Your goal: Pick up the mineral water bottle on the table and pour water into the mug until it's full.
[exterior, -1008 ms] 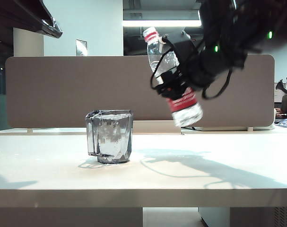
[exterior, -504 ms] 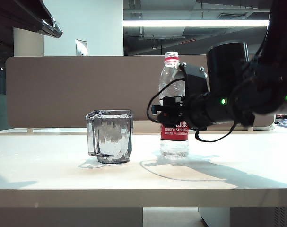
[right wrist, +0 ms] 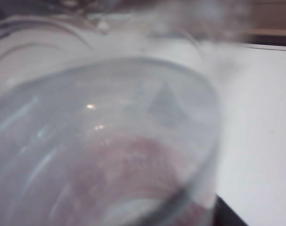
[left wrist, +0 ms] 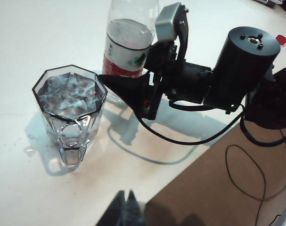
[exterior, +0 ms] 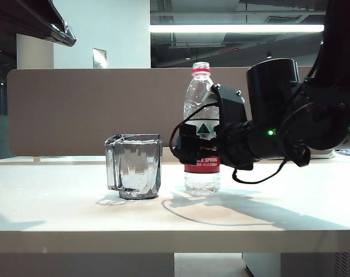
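The mineral water bottle (exterior: 202,109) stands upright on the table (exterior: 59,202), just right of the mug (exterior: 134,166). The grey faceted mug (left wrist: 69,108) holds water almost to its rim. My right gripper (exterior: 191,145) reaches in level from the right at the height of the label, jaws spread open on either side of the bottle (left wrist: 128,42). One black finger (left wrist: 126,87) passes in front of the bottle. The right wrist view is filled by the blurred bottle (right wrist: 100,141). My left gripper (left wrist: 127,201) hovers up and to the left of the mug, shut and empty.
A grey-brown partition (exterior: 76,109) runs along the back of the table. A brown board (left wrist: 218,188) with a thin black cable lies near the right arm. A small red thing (left wrist: 280,39) sits on the table beyond that arm.
The right arm brought the bottle down from a tilt in the air to upright on the table, then moved it a little towards the mug. Its jaws have spread. The left arm stayed still.
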You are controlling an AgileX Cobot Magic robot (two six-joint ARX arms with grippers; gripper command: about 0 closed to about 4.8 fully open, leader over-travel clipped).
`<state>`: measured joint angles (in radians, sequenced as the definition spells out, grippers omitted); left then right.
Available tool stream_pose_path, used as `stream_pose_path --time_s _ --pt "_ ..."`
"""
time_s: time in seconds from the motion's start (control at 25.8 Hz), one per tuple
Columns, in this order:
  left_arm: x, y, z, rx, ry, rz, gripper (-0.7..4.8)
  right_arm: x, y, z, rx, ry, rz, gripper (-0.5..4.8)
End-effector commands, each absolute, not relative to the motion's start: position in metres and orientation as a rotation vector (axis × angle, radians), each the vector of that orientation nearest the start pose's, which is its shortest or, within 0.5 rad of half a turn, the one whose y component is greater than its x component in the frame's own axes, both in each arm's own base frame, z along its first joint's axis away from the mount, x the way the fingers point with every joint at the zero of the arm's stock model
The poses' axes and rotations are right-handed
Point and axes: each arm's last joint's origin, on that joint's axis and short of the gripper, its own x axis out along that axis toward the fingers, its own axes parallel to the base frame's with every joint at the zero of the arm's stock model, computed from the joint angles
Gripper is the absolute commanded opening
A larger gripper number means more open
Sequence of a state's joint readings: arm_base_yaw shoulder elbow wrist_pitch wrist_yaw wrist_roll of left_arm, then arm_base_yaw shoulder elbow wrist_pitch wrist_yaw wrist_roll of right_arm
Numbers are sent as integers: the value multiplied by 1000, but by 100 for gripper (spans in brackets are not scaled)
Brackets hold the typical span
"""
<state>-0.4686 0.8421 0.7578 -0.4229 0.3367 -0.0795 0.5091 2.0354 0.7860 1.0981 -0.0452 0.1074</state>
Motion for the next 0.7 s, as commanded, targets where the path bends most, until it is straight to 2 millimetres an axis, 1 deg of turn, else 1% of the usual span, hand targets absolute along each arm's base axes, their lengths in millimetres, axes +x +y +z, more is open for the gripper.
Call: stream_pose_path --time_s 0.04,0.23,0.47,0.5,0.58,0.62,0.7 --pt "153 -88 297 -40 530 -769 -5 315 178 117 67 157 547 479" --pt "153 -88 297 -40 530 -769 -5 300 169 124 65 167 546 479" --pt "153 -88 297 -40 530 -769 -5 267 151 140 68 150 532 478" --pt "153 -88 296 -40 531 -769 -5 255 144 144 69 141 526 407" --pt "153 -88 297 -40 530 -769 -5 242 136 150 72 132 526 322" --pt "153 -88 296 -40 531 -768 -5 236 133 152 73 126 526 290" --pt "153 -88 297 -40 530 -769 -5 222 125 156 76 113 527 201"
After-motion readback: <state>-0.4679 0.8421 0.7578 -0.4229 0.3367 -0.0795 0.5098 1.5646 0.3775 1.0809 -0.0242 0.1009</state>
